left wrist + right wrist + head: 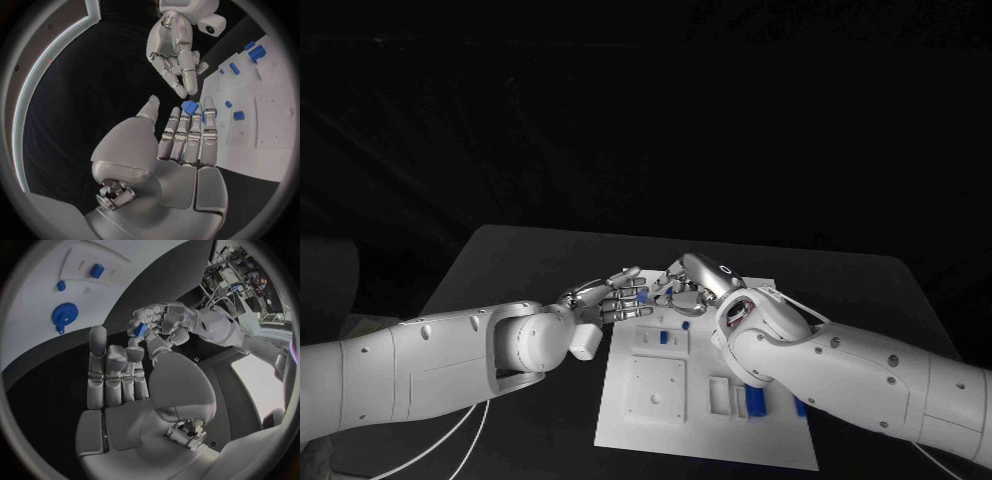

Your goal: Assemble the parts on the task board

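Both arms reach in low from the near edge and meet above the far end of the task board (pixel 711 440). Left hand (pixel 607 297) carries a small blue part (pixel 189 106) at its fingertips, above the far left part of the board. Right hand (pixel 704 285) hovers just beside it, fingers curled, holding nothing. Several blue parts (pixel 759 402) sit in the board's recesses; whether fully seated, cannot tell. Round blue part (pixel 64 315) lies on the board. Judgement: assembly partway, held part unplaced.

task board (pixel 661 400) far edge hidden behind both hands, small blue part (pixel 189 107) shape unclear at left hand (pixel 607 295) fingertips
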You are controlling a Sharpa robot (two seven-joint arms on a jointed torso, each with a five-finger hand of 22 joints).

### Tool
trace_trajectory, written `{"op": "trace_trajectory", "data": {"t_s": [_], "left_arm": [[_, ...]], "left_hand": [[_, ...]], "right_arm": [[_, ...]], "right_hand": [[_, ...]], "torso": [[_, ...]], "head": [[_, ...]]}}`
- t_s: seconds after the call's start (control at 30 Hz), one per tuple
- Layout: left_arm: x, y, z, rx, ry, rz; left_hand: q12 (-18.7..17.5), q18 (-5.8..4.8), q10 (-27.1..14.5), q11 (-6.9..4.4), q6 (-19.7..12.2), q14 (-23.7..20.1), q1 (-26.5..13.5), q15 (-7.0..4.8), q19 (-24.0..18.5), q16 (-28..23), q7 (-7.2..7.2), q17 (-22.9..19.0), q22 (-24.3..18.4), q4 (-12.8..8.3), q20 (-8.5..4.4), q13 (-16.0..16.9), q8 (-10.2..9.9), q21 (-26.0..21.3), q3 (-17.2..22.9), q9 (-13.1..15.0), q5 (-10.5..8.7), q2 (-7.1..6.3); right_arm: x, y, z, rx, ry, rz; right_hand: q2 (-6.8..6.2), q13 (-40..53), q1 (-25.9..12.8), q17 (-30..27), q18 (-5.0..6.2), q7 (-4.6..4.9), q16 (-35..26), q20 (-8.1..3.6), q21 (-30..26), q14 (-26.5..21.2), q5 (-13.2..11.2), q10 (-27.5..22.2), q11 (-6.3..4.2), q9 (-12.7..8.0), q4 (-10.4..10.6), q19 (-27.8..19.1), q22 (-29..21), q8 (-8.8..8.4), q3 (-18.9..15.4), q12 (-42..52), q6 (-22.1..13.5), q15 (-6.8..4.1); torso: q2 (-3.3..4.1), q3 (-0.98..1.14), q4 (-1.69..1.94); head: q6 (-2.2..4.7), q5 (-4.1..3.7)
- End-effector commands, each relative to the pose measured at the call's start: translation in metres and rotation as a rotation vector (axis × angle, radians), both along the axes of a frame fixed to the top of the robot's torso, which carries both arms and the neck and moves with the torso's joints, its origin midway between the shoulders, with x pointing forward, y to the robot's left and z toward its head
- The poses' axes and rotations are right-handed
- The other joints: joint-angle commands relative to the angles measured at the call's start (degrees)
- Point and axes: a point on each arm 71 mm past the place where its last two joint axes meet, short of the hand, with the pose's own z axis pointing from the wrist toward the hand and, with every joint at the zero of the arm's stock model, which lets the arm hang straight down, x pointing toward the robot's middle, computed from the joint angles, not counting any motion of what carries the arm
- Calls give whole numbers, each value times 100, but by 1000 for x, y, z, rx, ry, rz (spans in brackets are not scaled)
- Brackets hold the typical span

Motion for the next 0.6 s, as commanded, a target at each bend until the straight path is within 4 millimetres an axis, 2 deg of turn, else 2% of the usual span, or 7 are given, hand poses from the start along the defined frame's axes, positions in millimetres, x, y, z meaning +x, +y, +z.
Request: {"op": "trace_trajectory", "data": {"t_s": [0.03,0.37,0.6], "left_arm": [[0,-2,2,-21,-11,11],[0,-4,2,-24,-13,9],[0,-4,2,-22,-12,11]], "left_hand": [[8,74,51,5,28,53,0,-3,6,-2,8,-8,0,-13,24,-5,16,29,-48,6,-20,79],[9,74,51,6,31,54,15,-1,13,-2,10,-9,-1,-37,14,-5,17,35,-70,6,-19,103],[9,74,51,6,31,54,15,-1,13,-2,10,-9,-1,-37,14,-5,17,35,-70,6,-19,103]], "right_arm": [[-1,2,-2,-47,-10,-13],[-4,6,-4,-39,-16,-23],[-6,8,-3,-22,-31,-25]], "right_hand": [[-67,35,6,13,58,-22,57,-28,-29,9,-25,67,-4,7,50,21,55,19,7,51,77,-57],[-132,149,22,25,29,-39,164,-48,-200,19,5,113,-18,1,177,100,399,15,75,63,126,-71],[-148,196,30,54,16,-56,217,-60,-232,38,0,141,-31,1,178,150,570,15,136,94,173,-81]], "torso": [[1,0,-4],[6,7,-3],[8,4,-4]], "head": [[-1,4],[2,3],[-8,-1]]}}
